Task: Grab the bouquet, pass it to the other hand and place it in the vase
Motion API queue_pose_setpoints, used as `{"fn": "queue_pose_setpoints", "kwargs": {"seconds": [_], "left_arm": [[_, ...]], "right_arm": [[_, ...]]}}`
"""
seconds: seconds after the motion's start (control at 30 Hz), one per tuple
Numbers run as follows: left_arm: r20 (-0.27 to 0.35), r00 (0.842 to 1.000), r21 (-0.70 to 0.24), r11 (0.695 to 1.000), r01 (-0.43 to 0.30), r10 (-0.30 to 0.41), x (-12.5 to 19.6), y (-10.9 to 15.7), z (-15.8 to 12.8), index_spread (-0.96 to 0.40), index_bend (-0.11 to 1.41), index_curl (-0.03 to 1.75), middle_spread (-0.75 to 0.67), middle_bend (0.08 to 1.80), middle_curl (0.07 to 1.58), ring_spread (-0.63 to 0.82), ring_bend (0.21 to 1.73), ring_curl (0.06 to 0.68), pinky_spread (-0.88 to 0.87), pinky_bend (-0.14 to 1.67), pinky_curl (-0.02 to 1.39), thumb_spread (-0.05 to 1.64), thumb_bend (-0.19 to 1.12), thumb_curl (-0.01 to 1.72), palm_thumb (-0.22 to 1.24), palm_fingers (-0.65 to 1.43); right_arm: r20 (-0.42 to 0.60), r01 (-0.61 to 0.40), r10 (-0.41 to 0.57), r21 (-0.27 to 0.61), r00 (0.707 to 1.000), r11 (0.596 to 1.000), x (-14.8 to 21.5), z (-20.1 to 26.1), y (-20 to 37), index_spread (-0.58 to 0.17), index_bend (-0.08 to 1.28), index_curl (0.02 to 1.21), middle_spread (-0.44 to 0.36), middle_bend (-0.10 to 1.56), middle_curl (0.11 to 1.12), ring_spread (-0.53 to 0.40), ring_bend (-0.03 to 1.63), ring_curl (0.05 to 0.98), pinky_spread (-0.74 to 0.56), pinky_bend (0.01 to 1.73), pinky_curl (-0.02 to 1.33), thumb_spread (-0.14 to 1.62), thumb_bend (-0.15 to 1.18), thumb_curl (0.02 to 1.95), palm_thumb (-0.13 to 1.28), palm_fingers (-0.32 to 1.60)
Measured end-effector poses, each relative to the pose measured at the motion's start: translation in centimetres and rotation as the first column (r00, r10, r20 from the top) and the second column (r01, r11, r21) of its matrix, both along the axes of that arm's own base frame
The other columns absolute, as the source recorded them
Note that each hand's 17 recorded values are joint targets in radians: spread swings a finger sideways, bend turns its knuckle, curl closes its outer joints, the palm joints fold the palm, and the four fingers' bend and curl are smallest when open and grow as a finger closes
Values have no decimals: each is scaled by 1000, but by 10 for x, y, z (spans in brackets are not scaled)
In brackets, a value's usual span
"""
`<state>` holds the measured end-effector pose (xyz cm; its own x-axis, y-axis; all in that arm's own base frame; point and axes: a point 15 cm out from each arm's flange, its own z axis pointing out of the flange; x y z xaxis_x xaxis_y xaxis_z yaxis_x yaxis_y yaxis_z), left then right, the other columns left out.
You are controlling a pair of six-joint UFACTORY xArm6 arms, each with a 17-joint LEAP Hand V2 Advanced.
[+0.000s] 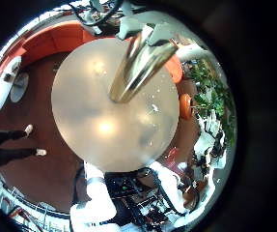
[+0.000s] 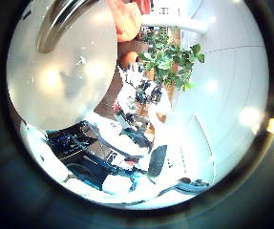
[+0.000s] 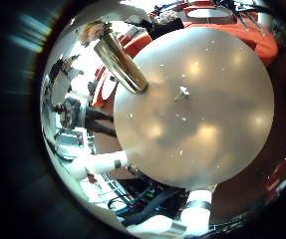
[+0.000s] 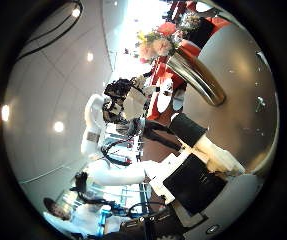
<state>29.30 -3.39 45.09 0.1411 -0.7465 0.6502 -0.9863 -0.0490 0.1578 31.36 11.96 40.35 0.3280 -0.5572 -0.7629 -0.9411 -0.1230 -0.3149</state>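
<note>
Metal vase (image 3: 118,62) stands on the round counter (image 3: 207,129), and the bouquet (image 4: 159,45) shows at its mouth, so I judge it is already inside, though I am not sure. The left hand and the right hand are above the counter; how their fingers are set I cannot tell. If I lower one carelessly, it could knock the tall, narrow vase over.

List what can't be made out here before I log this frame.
1. Bouquet: right thumb side view. It is plain to see at the vase mouth, but its stems are hidden.
2. Vase top: left little finger side view. It runs into pale parts near the edge, and flowers cannot be told from robot parts.
3. Vase: left thumb side view. One end is cut off by the edge above the table.
</note>
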Motion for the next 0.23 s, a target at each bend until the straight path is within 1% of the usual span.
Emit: {"fn": "queue_pose_setpoints", "kwargs": {"seconds": [0.1,0.17,0.23], "left_arm": [[14,1000,21,1000,-22,22,-21,-10,5,216,226,442,605,170,245,719,462,162,621,171,264,802,-36,344,40,-30],[25,1000,31,999,-14,13,-32,-18,7,217,226,438,604,171,242,715,459,164,620,176,260,807,-35,343,41,-24],[29,999,45,999,-19,17,-40,-17,8,218,228,435,603,170,238,710,459,167,619,175,256,809,-36,342,41,-22]], "right_arm": [[-1,-1,1,-5,1000,1000,-3,-7,-9,-252,173,322,70,260,354,142,572,194,463,713,188,965,-26,539,705,283],[-22,6,-6,-4,1000,1000,-9,-17,-16,-253,171,322,70,261,355,142,570,194,463,713,185,965,-25,539,705,285],[-26,8,-8,-9,1000,1000,-9,-22,-21,-253,170,321,69,262,355,142,568,194,463,712,182,965,-25,539,705,286]]}}
